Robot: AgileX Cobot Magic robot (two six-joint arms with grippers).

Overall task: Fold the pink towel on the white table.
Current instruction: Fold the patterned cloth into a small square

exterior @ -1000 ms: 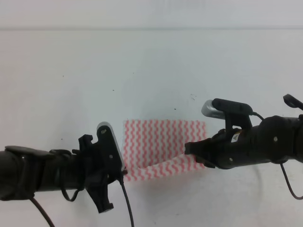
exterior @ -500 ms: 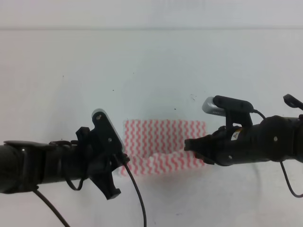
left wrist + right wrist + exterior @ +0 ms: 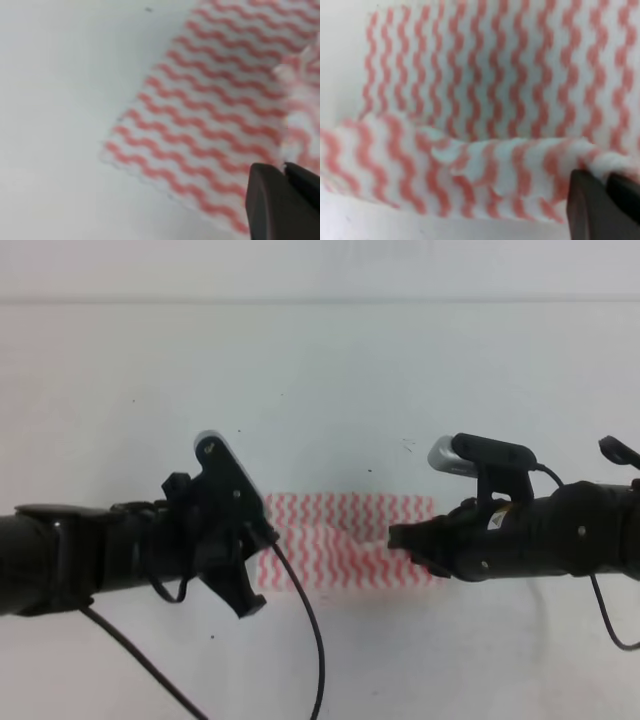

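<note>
I see both my left end effector (image 3: 262, 537) and right end effector (image 3: 397, 537) closed on the pink towel (image 3: 345, 540), its near edge lifted above the white bench (image 3: 320, 390).

The pink towel (image 3: 345, 545) between my arms is thin, soft cloth, matt, its pink-red and white zigzag surface faintly fuzzy. My right gripper (image 3: 605, 197) pinches a crumpled edge with matt dark plastic fingers; my left gripper (image 3: 282, 202) looks alike. The white table (image 3: 330, 390) is smooth, faintly sheened, with small dark specks.
</note>
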